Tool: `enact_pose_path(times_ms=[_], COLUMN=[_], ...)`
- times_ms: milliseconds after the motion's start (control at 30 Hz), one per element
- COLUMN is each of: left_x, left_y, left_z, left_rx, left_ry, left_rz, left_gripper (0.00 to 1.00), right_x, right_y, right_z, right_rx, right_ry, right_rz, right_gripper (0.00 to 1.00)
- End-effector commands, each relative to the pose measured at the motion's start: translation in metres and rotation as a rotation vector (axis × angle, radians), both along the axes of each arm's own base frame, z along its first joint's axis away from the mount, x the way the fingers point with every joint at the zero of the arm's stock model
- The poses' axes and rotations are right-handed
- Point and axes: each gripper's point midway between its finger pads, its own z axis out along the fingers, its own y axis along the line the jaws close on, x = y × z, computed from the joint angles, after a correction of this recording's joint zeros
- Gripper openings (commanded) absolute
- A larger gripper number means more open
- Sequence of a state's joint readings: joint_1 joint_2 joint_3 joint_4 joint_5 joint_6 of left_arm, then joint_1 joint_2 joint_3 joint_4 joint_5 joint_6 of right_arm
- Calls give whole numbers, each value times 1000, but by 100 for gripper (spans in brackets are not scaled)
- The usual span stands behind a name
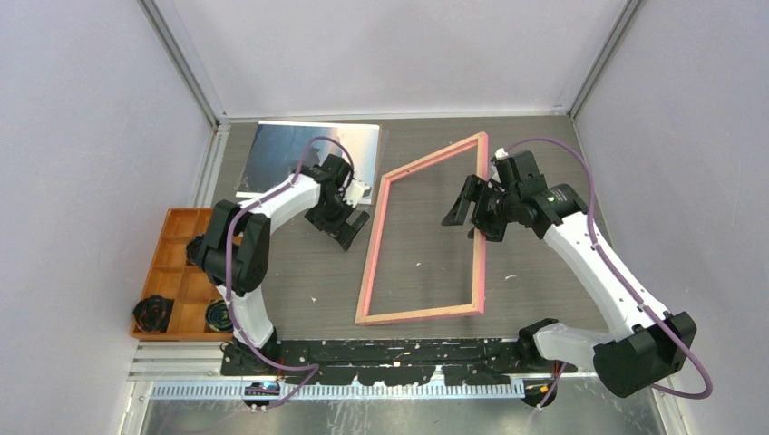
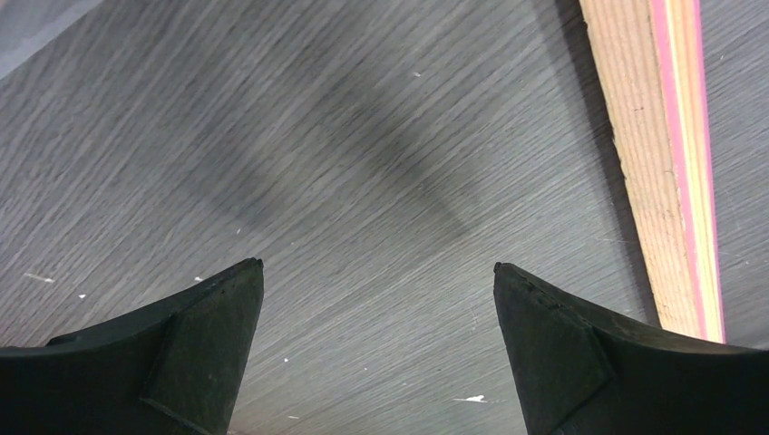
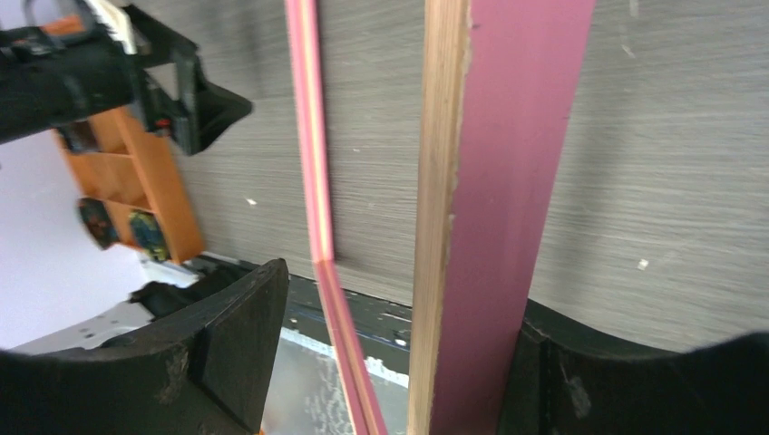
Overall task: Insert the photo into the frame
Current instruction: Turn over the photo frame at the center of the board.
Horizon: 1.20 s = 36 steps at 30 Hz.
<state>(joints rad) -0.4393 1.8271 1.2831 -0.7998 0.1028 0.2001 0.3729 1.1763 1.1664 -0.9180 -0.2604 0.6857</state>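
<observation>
Task stage, early: the photo (image 1: pixel 308 156) is not yet in the frame (image 1: pixel 370 258), whose opening shows only bare table (image 1: pixel 426 245); what remains, by this view, is settling the frame, fetching the print and seating it inside the border; the photo lies flat beyond the frame's far-left corner, close to it, sea-blue side up under glare, long axis running left to right; the frame sits mid-table, long axis running near to far, its far end leaning slightly rightward; its right rail may be raised off the table, though this cannot be told for certain; right gripper (image 1: pixel 476 213) stands astride the frame's right rail, fingers spread, one finger clearly off the wood in the wrist view, so the rail looks released rather than clamped; left gripper (image 2: pixel 379 272) hovers just left of the frame's left rail, fingers fully parted and empty; an orange tray (image 1: pixel 172 222) lies farther left of the frame
</observation>
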Motion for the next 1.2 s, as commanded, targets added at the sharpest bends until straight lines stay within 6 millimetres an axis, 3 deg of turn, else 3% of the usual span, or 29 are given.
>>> enact_pose_path(times_ms=[0,133,333,600,800,1167], left_x=[2,-5,-10,-13,-22,-25], left_y=[-10,-18,-27,-56,-79,-79], left_z=[-9,-18,-32,-30,-28,-38], left_rx=[17,50,78,23,-27,-1], left_ry=[-41,-51,-46,-43,-14,-18], left_rz=[-67,-120,-172,-234,-277,-326], left_gripper=[100,100,100,100,100,100], right_x=[-3,-2,-8,-11,13,38], right_y=[-20,-25,-47,-78,-87,-100], right_z=[-9,-29,-70,-91,-100,-143], right_rx=[-121,-148,-243,-360,-456,-603], right_ry=[-31,-3,55,50,51,130], right_rz=[7,-23,-134,-275,-311,-342], right_gripper=[72,68,62,55,55,57])
